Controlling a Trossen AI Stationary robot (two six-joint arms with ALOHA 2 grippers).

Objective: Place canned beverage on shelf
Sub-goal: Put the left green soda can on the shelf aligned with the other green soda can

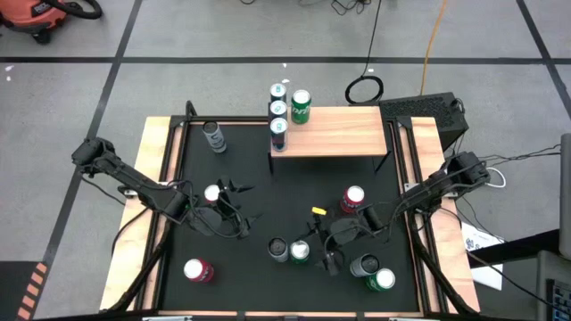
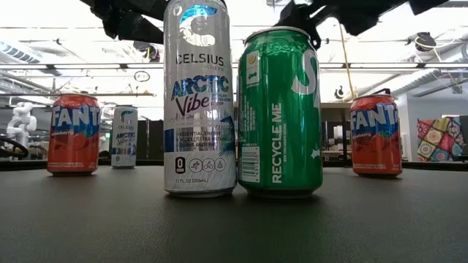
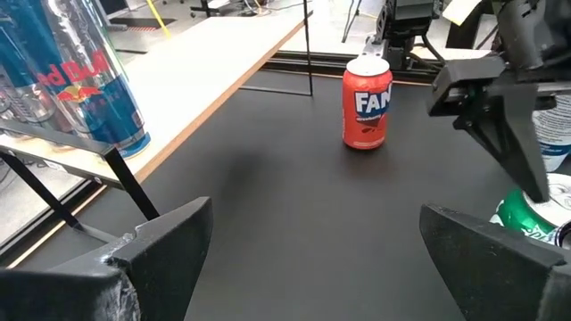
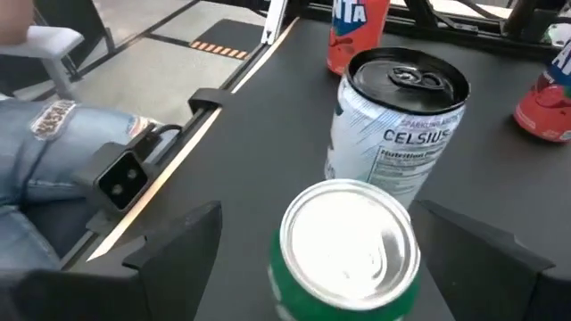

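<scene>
Overhead and low views share green can.

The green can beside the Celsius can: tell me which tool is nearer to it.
Right. The right tool stands open around the green can; the left tool, also open, is off to its left across the mat.

Bright, even light from overhead, and my black table mat soaks it up with barely a shadow under the cans. From table height, the ceiling strip lights behind blow out white, while the tall silver Celsius can and the green soda can stand crisp, with soft sheen down their sides. The room beyond goes hazy. Past my right wrist, the green can's silver top glares pale and blurry; my dark fingers smear at the edge.
</scene>
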